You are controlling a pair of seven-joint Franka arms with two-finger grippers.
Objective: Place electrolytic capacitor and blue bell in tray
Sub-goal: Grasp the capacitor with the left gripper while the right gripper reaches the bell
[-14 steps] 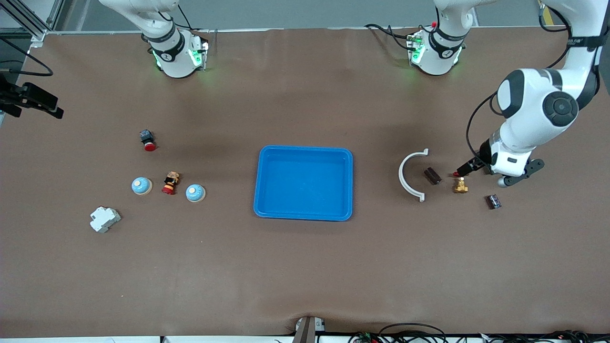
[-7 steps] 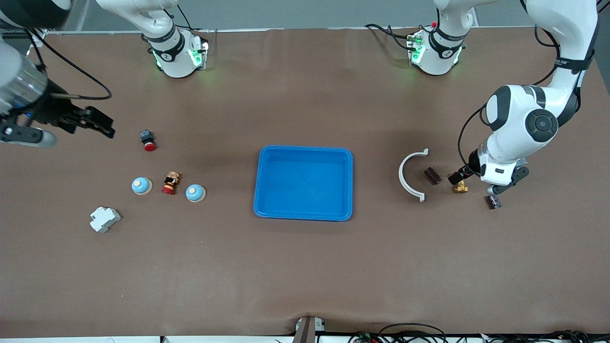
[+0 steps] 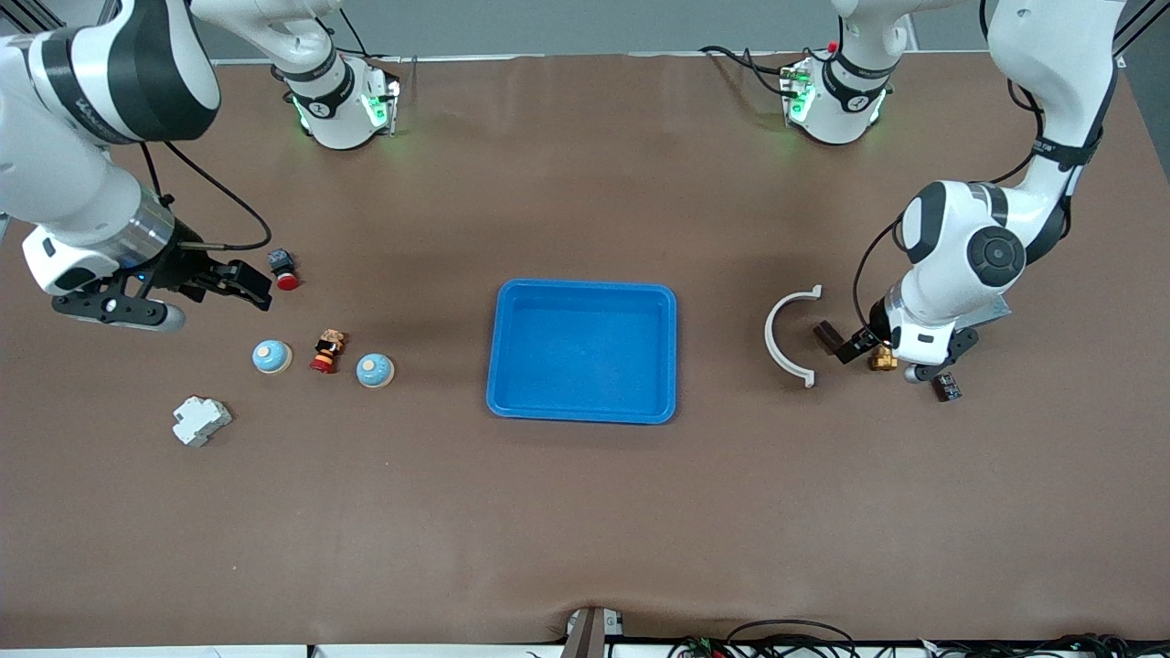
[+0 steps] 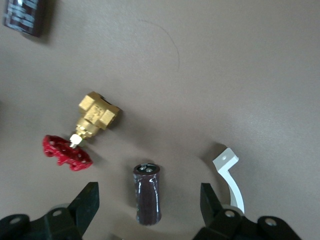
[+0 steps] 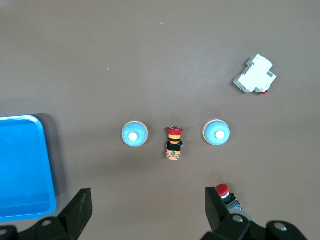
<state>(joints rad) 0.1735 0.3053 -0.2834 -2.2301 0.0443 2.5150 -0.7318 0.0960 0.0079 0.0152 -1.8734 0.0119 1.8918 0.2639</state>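
Note:
The blue tray (image 3: 582,402) lies mid-table. A dark brown electrolytic capacitor (image 4: 147,194) lies on its side between the fingers of my left gripper (image 4: 149,200), which is open and not touching it. In the front view that capacitor (image 3: 827,335) sits just right of a white arc, with the left gripper (image 3: 848,347) at it. A second capacitor (image 3: 946,387) lies nearer the camera. Two blue bells (image 5: 134,134) (image 5: 216,132) rest toward the right arm's end. My right gripper (image 3: 245,283) hangs open over the table beside a red push button (image 3: 284,266), farther from the camera than the bells (image 3: 271,356) (image 3: 375,370).
A brass valve with a red handle (image 4: 95,116) lies beside the capacitor. The white curved clip (image 3: 788,336) stands between it and the tray. A red-and-yellow button (image 3: 325,352) sits between the bells, and a white breaker (image 3: 201,420) lies nearer the camera.
The right arm has swung in from the table's end to the red push button. The left gripper has moved from the valve to straddle the capacitor, its fingers slightly narrower.

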